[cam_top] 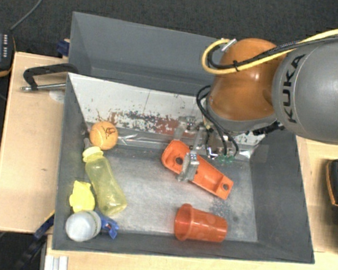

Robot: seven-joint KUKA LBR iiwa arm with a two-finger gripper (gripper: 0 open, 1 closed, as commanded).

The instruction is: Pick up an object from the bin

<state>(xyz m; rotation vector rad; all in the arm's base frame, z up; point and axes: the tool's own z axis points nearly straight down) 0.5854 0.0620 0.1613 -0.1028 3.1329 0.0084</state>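
Gripper (190, 164) over the orange bracket (211, 179), middle of the bin (278, 198).
Spread or pinching: cannot tell. A cup (200, 224) lies near the front edge.

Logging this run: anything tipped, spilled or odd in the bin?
The orange cup lies on its side at the front of the bin; the yellowish bottle lies flat at the left. Nothing looks spilled or damaged.

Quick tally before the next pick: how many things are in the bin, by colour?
Orange: 3 (ball, flat holed piece under the gripper, cup on its side)
Yellow: 2 (bottle, small piece)
White with a blue part: 1 (round thing)
Total: 6
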